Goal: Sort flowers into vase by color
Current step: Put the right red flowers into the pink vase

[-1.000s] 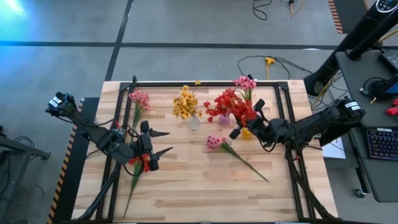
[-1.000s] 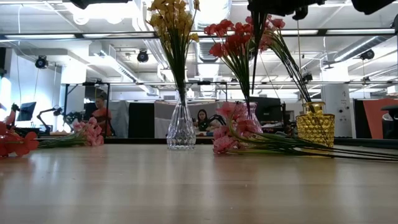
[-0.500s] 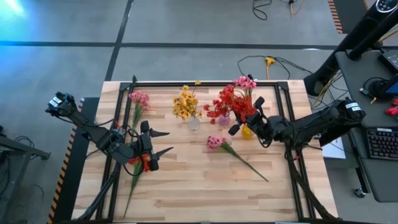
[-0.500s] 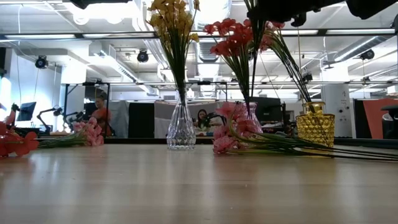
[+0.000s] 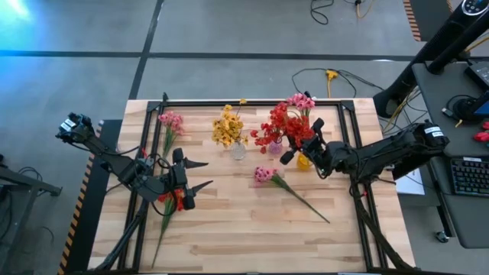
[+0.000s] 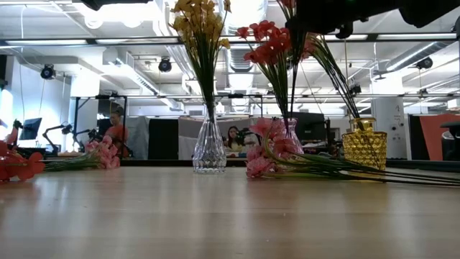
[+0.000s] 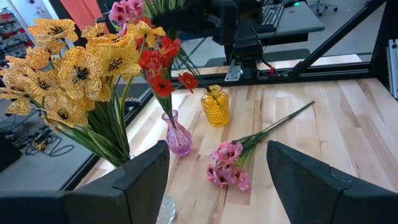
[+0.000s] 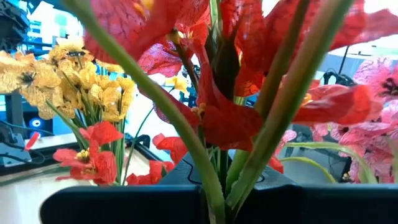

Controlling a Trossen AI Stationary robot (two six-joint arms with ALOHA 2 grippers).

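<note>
Now: red sprig over the pink vase

Right tool [image 5: 296, 149] grips a red flower sprig [image 5: 276, 126] above the pink vase [image 7: 177, 134]. Left tool [image 5: 200, 174] hangs open, well left of that vase, over the worktop [image 5: 229, 221].

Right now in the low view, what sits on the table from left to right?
Red sprig → pink sprig → clear vase with yellow flowers → loose pink sprig → gold vase.

Overhead and table-level views share the clear vase [image 5: 238, 150] [image 6: 209, 147].
</note>
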